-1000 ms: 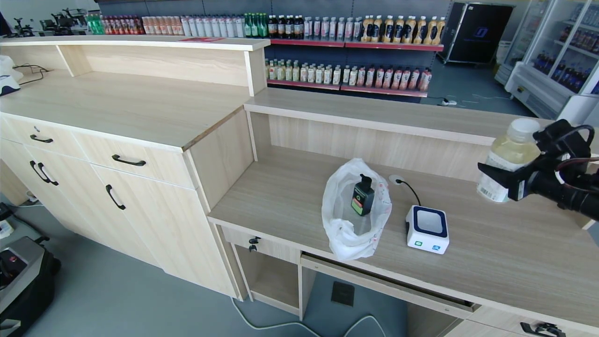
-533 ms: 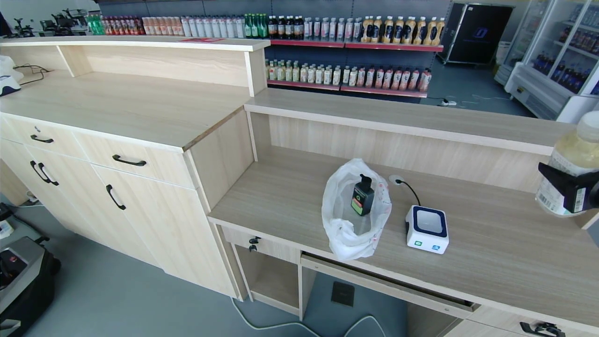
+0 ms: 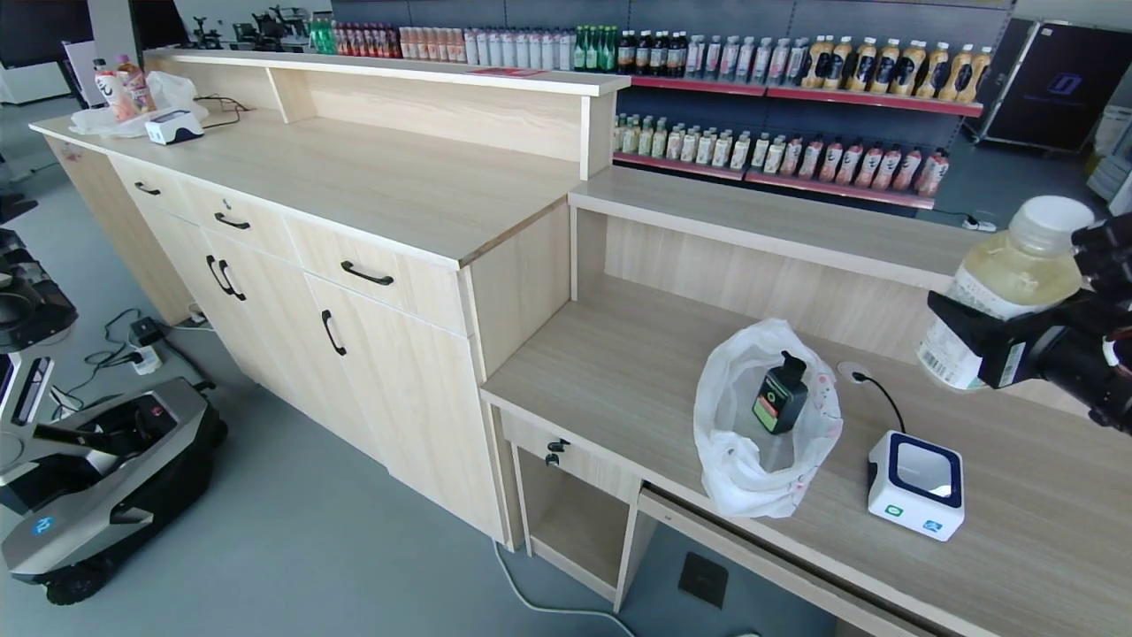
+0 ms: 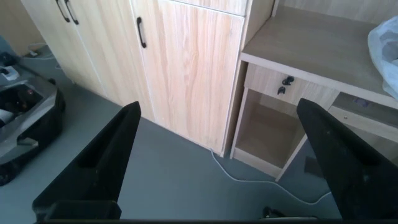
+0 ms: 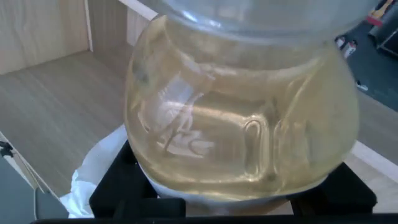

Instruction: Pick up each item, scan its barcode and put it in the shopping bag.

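— Left wrist view first: how does the left gripper (image 4: pixel 217 168) stand?
— Spread wide, with nothing between its fingers (image 4: pixel 93 168). It hangs over the grey floor (image 4: pixel 174 174), in front of the cabinet doors (image 4: pixel 186 56).
— And the head view, from the left?
— A tall counter (image 3: pixel 371 177) with drawers, then a lower desk (image 3: pixel 619 372) joined to its right. The bag (image 3: pixel 734 460) stands on the desk with its mouth open, and a dark dispenser (image 3: pixel 780 398) is upright inside it.
— Right of the bag?
— The scanner (image 3: pixel 916 485) is just beside it, window up. Its cable (image 3: pixel 884 398) runs back to a hole in the desk.
— Where is the bottle?
— Farther right, in the air above the desk and clear of it. The bottle (image 3: pixel 999 274) holds a pale yellow drink, has a white cap and leans a little. There is a barcode low on its label. The right gripper (image 3: pixel 968 332) is clamped round its lower half.
— Does the right wrist view agree?
— Yes. The bottle sits tight between the dark fingers (image 5: pixel 118 186), with the bag's white edge beyond.
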{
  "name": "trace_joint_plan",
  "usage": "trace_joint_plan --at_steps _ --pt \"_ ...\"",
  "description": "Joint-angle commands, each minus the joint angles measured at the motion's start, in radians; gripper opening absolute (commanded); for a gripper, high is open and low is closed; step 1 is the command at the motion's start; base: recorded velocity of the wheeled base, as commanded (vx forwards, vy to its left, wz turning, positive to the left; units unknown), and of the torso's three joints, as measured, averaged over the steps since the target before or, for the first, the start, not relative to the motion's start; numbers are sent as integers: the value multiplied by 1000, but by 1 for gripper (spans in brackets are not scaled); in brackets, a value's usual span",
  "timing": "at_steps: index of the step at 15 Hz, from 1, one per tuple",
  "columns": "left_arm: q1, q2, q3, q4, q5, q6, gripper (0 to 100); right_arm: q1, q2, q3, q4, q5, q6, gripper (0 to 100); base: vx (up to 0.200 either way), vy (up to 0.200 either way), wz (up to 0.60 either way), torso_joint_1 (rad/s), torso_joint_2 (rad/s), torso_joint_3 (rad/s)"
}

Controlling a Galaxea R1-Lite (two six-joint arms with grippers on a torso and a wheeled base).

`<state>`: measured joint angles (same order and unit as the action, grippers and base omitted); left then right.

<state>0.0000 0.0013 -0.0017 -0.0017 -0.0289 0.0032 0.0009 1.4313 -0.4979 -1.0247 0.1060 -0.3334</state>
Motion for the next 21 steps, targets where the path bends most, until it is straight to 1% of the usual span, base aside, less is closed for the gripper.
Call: trace_joint_plan --at_steps 1,2,4,8,10,14,18,21 --pt "0 0 0 0 0 0 100 37 132 -2 -2 17 14 0 0 0 0 0 0 0" --pt "0 0 0 0 0 0 100 37 132 -2 -2 17 14 0 0 0 0 0 0 0" --pt "0 0 0 0 0 0 100 33 330 -14 -25 17 43 0 0 0 0 0 0 0" --pt "0 0 0 0 0 0 100 36 505 -14 -141 18 42 0 0 0 0 0 0 0" --pt "0 0 0 0 0 0 100 36 551 -14 -181 18 40 0 0 0 0 0 0 0" --pt "0 0 0 0 0 0 100 41 614 -16 -209 18 40 0 0 0 0 0 0 0" --pt "0 0 0 0 0 0 100 45 678 -19 -285 87 42 0 0 0 0 0 0 0" --pt "0 0 0 0 0 0 100 45 712 -25 -321 95 43 0 0 0 0 0 0 0"
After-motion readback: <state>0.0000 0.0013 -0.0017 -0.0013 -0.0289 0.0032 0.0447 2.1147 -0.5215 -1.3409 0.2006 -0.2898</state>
